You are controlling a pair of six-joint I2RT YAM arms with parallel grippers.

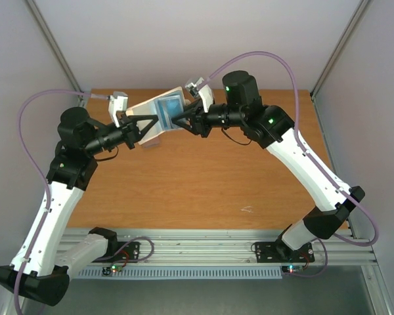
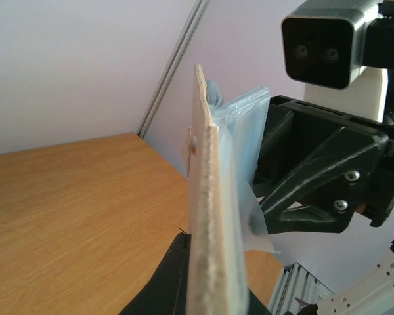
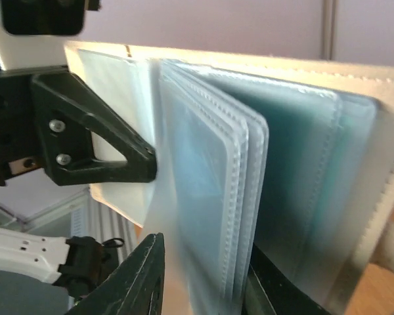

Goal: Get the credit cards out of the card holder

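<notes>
Two arms meet above the table (image 1: 203,177), far side. Left jaws clamped shut on the card holder (image 1: 152,109), held aloft on edge, long axis running arm to arm. Its clear sleeves (image 3: 210,184) fan toward the right jaws, which straddle them; grip unclear. Bluish card (image 1: 169,106) sits pocketed, nearer the right arm.
</notes>
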